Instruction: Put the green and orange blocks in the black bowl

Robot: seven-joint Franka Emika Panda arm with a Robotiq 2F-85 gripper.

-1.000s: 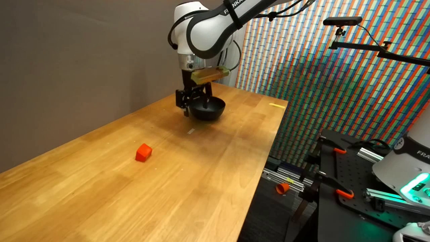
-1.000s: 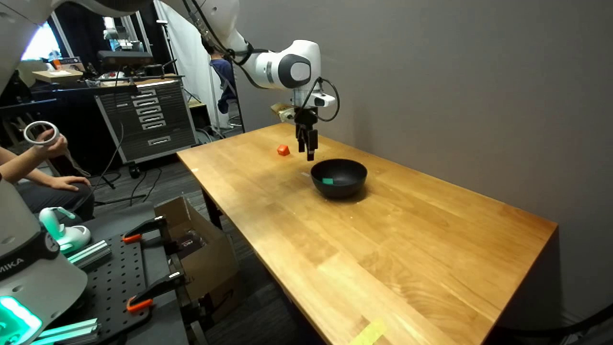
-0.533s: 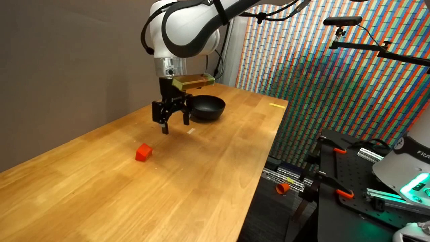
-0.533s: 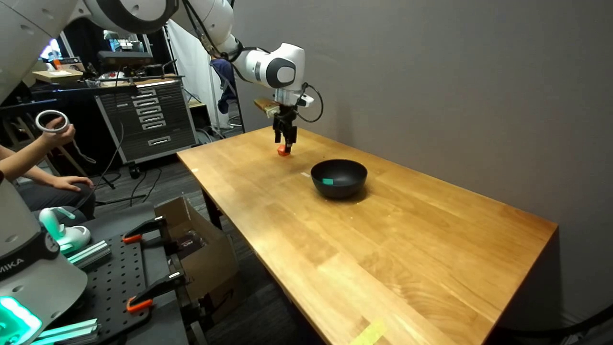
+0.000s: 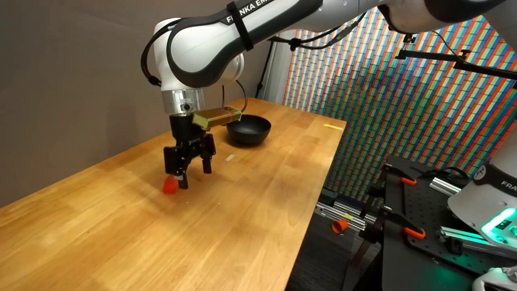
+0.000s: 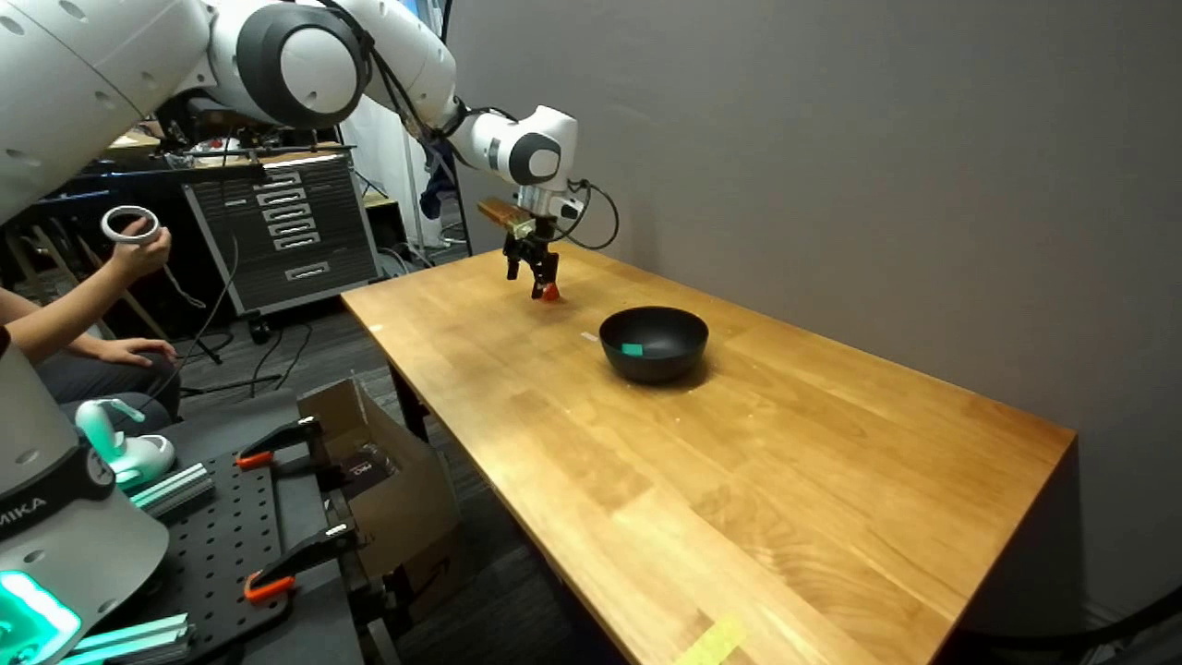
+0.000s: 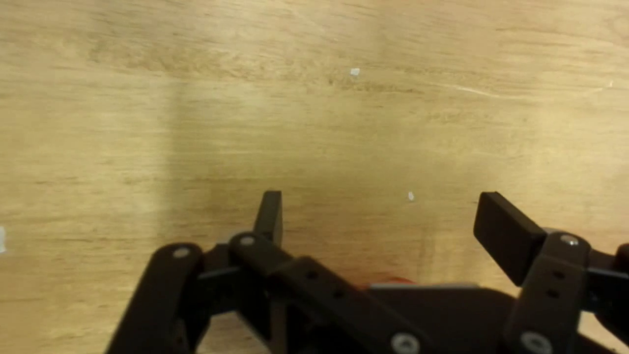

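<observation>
The orange block (image 5: 170,185), reddish in tone, lies on the wooden table. It also shows beside a finger in an exterior view (image 6: 551,293), and a thin sliver of it shows behind the gripper body in the wrist view (image 7: 400,280). The black bowl (image 5: 251,137) stands upright; its outer wall shows in an exterior view too (image 6: 652,370). The green block (image 6: 632,349) lies inside the bowl. My gripper (image 5: 195,178) is low over the table, fingers apart with nothing between them in the wrist view (image 7: 379,195). One finger partly covers the orange block in an exterior view.
A grey wall (image 6: 831,185) runs along one long side of the table (image 6: 739,499). Yellow tape (image 6: 713,641) marks the table near one end. A person's hand (image 6: 138,254) holds a controller off to one side of the table. A small pale tape strip (image 5: 230,157) lies near the bowl.
My gripper has moved from beside and above the bowl over to the orange block and come down lower. The fingers stay apart. The bowl, green block and orange block have not moved.
</observation>
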